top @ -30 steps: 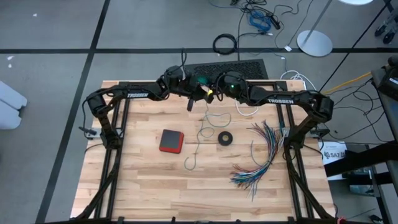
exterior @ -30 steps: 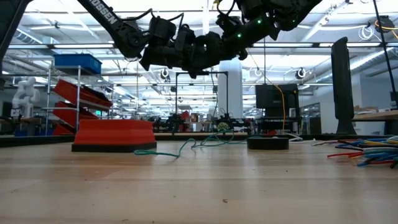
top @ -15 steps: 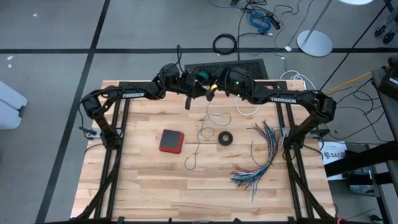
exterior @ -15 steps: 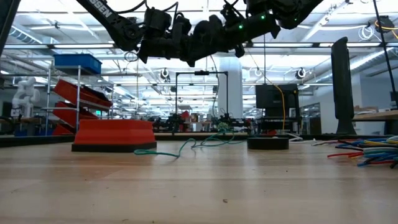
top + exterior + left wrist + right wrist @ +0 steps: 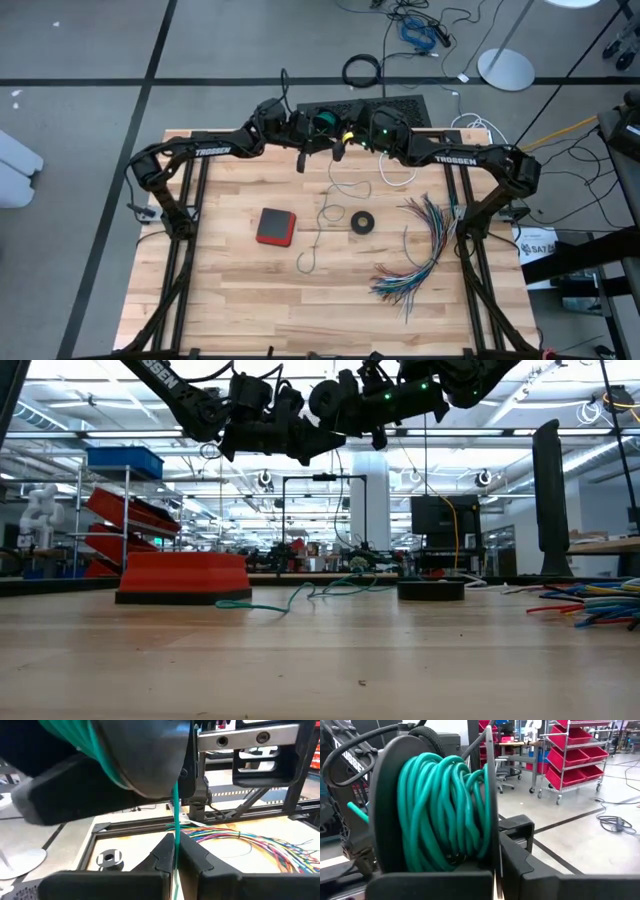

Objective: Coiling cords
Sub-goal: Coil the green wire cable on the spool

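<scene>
I'm looking at a pale wood-plank tabletop (image 5: 230,290) on a black frame, over grey floor w/ dark lines; behind it, a workshop w/ red bin shelving (image 5: 125,525). Both arms meet high at the far edge. Left tool (image 5: 175,851) pinches the thin teal cord (image 5: 176,815) btwn nearly closed tips. Right tool (image 5: 495,870) is clamped on a round dark spool (image 5: 387,795) wound w/ glossy teal loops; cord's tail (image 5: 315,235) lies slack mid-table. White cord (image 5: 395,175) curls near the far edge. Flat red square block (image 5: 275,226), black tape ring (image 5: 362,222), fanned multicolour wires (image 5: 425,250) lie apart.
</scene>
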Controlling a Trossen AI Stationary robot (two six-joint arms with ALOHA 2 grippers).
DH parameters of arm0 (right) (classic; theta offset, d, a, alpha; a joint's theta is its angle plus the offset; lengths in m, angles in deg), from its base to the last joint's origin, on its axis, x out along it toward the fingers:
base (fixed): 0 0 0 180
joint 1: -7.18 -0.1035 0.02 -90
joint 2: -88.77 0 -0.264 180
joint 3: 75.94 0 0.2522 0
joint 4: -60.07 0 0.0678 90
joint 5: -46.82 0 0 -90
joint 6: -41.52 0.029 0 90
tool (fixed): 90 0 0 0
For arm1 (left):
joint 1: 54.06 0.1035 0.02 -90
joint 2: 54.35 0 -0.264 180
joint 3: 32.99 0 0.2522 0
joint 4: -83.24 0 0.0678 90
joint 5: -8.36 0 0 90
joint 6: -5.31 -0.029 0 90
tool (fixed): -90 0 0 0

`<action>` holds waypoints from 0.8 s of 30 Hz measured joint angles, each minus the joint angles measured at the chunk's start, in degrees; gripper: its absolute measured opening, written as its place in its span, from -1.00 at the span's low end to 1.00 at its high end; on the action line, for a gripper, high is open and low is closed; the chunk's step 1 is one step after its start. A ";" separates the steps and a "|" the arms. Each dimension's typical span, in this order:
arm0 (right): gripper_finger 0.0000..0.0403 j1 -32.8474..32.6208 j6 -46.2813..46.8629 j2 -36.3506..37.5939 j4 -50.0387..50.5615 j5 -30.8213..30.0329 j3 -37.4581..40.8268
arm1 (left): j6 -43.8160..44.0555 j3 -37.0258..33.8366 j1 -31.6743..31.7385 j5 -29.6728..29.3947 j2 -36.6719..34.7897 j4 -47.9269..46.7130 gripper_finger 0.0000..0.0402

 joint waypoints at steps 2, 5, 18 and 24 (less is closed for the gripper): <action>-1.00 0.04 0.07 0.00 -0.34 0.88 0.02 | -1.28 0.00 0.10 0.01 0.00 -0.28 -0.90; -1.00 0.03 0.05 0.00 -0.59 1.34 0.04 | -3.63 0.00 0.08 1.29 0.00 -1.52 -0.90; -1.00 0.04 -0.23 0.02 -0.69 1.38 0.04 | -8.70 0.00 1.03 0.32 0.46 -5.65 -0.40; -1.00 0.02 -1.15 0.01 -0.64 1.34 0.04 | -5.72 0.00 3.35 7.38 3.96 -1.25 -0.35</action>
